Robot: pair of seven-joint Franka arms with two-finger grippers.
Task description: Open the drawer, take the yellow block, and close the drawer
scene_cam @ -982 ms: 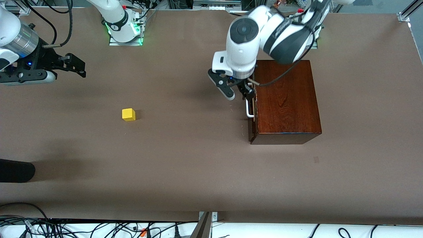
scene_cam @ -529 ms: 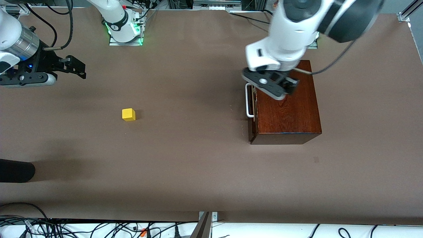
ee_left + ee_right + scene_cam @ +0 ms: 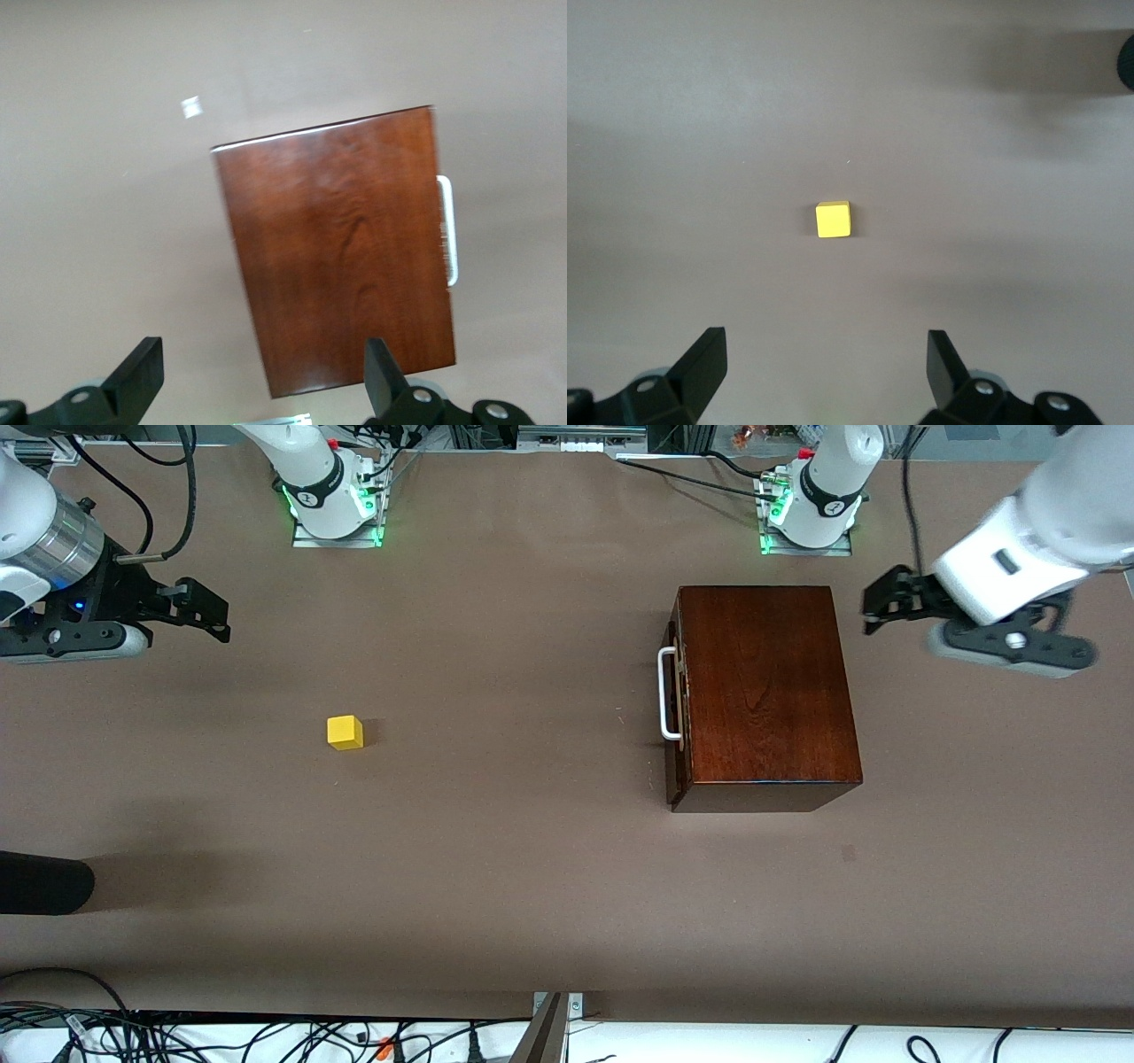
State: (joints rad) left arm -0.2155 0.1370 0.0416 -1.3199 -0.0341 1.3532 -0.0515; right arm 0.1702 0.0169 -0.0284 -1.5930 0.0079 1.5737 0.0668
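Yellow, plain-faced small cube looks light and rigid (grip opposite flat faces), well apart from the glossy mahogany box's drawer; right tool and left tool hang wide open, empty.

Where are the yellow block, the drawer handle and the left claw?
Block (image 3: 345,732): front view, top face.
Handle (image 3: 666,693): front view, middle of the white bar.
Left claw (image 3: 893,607): front view, between its fingertips.

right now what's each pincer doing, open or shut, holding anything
Left pincer: open, empty, over the table beside the wooden box.
Right pincer: open, empty, over the table at the right arm's end, waiting.
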